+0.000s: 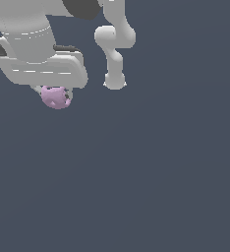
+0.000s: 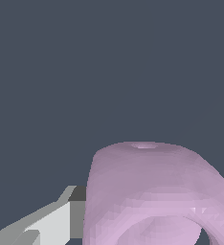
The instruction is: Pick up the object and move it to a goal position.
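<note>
Wrist view: white gripper (image 1: 56,93) is clenched on the small pale pink-lilac rounded object (image 2: 157,191), one grey-white finger (image 2: 47,222) pressed against its side. Exterior view shows the object (image 1: 55,97) just below the gripper's palm, apparently carried. Pickup looks done; transfer remains, and no goal marker is visible.

Small pale pink-lilac object (image 1: 55,96) — stubby, rounded, ring-like hollow showing close up (image 2: 157,191) — tucked just under the white gripper (image 1: 53,91), upper part hidden.
</note>
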Available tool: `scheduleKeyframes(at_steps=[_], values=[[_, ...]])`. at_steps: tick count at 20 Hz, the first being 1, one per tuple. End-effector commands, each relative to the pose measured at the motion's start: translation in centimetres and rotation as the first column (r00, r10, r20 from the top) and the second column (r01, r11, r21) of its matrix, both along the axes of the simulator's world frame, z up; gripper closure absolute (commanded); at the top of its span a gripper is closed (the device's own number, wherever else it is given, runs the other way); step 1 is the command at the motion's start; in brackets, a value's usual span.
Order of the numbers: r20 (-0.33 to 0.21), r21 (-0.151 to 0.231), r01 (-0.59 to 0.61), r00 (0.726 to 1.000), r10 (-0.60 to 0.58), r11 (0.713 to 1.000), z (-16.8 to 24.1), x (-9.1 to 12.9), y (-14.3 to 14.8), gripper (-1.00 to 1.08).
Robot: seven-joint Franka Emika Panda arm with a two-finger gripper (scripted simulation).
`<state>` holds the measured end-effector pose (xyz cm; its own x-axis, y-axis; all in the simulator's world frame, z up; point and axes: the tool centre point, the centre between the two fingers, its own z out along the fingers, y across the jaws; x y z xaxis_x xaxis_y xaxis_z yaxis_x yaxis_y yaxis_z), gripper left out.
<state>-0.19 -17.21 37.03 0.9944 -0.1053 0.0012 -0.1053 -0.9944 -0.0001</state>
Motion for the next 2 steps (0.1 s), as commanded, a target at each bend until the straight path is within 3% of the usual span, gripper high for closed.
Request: scheduleKeyframes(at_steps=[1,2], values=[[-0.001,0.000,-0.001,1.000,0.001,1.000,0.35,-0.07,-0.21,1.08],[-0.001,0.000,-0.001,1.000,0.001,1.000,0.37,-0.07,-0.23,1.08]])
